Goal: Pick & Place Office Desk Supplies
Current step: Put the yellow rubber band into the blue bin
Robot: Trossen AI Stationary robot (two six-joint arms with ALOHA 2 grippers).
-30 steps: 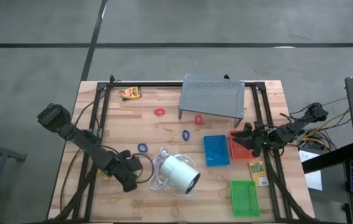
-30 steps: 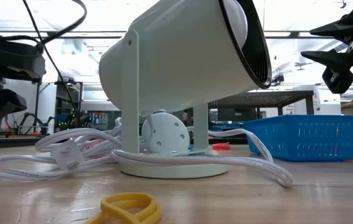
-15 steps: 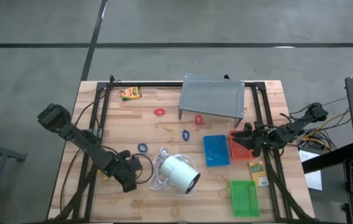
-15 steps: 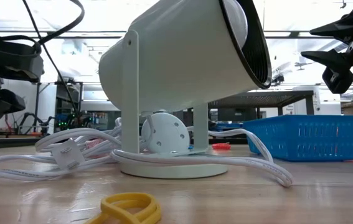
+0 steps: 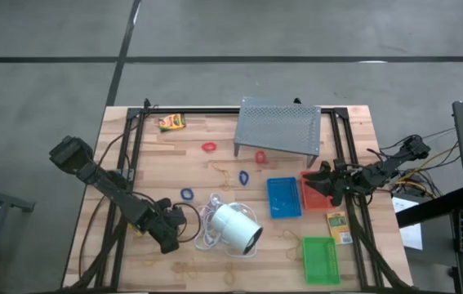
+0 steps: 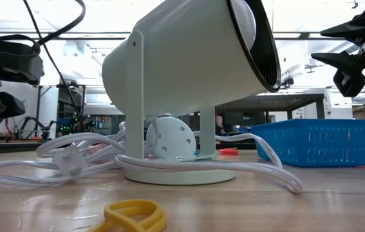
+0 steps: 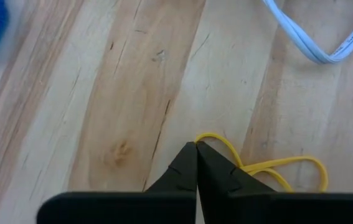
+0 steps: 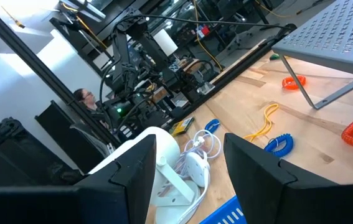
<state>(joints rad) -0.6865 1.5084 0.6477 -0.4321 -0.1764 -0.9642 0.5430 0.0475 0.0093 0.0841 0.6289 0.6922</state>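
1. While the left gripper (image 7: 196,144) has its fingers closed at the lower middle of the left wrist view, a yellow rubber band (image 7: 269,167) lies on the table (image 7: 101,93) right at their tips. The band seems pinched between them, but the tips hide the contact, so I cannot say this for sure.
2. Seen from the high view, this gripper (image 5: 175,215) is at the lower left of the frame, just beside the white cord (image 5: 207,224) of the big white cylinder (image 5: 237,227).
3. I judge the step in hand to be the pick of this rubber band. The next move calls for a straight lift, to see if the band comes up, and then a carry toward a tray.
4. The right gripper (image 5: 322,177) hangs at the right of the high view with its fingers partly open and holding nothing, over the red tray (image 5: 313,194).
5. The blue tray (image 5: 283,197) stands just left of the red one, and the green tray (image 5: 321,260) is at the lower right.
6. The cylinder and its cord lie between the left gripper and the trays, so the carry has to go over or around them.
7. Farther up in the high view are a blue loop (image 5: 186,194), a red loop (image 5: 208,147), the grey perforated stand (image 5: 279,124) and a yellow-orange box (image 5: 171,122).
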